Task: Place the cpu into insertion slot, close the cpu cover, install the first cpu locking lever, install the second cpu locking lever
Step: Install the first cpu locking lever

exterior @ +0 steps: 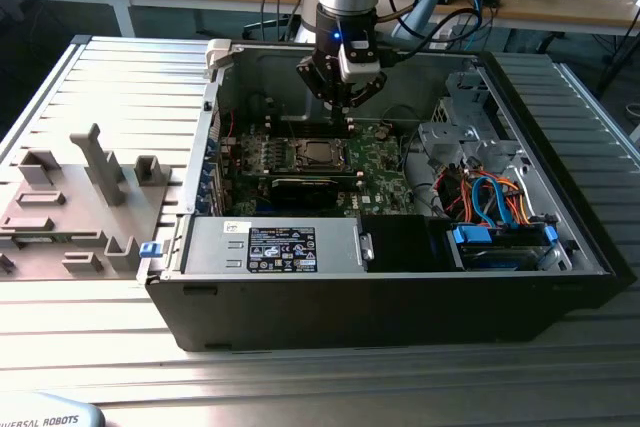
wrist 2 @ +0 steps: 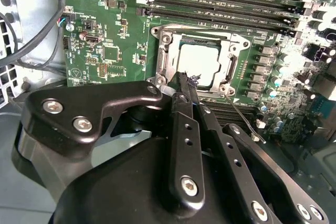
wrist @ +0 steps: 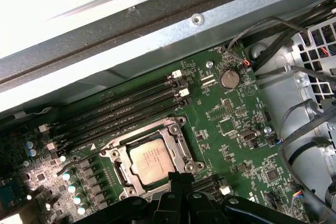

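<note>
Hanging pinched closed, the tool [wrist 2: 185, 80] sits just beside the cpu [wrist 2: 198, 65], at the edge of the cpu cover [wrist 2: 167, 59].

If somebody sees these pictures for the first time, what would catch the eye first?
The black gripper hangs inside the open computer case, above the green motherboard. Beside its tip the silver-grey cpu lies in the insertion slot, with the cpu cover flat around it. Blue and orange cables show at the exterior view's right.
</note>
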Robot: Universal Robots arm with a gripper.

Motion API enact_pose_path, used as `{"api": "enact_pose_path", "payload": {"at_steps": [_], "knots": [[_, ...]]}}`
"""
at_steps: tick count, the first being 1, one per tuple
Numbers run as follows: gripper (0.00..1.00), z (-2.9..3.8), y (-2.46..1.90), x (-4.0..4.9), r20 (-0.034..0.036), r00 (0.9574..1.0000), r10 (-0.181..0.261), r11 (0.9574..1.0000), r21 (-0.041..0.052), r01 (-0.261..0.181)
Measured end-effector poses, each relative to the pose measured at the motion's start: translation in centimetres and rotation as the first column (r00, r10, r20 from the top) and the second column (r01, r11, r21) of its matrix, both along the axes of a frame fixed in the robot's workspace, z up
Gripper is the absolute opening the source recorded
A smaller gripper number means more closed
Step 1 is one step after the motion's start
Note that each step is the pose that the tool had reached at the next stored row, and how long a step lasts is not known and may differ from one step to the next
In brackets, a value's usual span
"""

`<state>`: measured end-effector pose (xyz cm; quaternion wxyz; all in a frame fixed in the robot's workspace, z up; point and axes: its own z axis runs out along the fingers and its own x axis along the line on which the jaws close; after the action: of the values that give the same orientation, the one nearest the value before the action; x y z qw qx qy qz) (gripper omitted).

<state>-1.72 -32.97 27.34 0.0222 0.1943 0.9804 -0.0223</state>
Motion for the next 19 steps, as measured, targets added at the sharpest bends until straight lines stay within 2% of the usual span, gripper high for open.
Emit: {"api": "enact_pose_path", "payload": {"at_steps": [19], "knots": [[0.11, 0.00, 0.00, 0.00, 0.0000, 0.9994, 0.036, 0.9994, 0.0000, -0.036]]}}
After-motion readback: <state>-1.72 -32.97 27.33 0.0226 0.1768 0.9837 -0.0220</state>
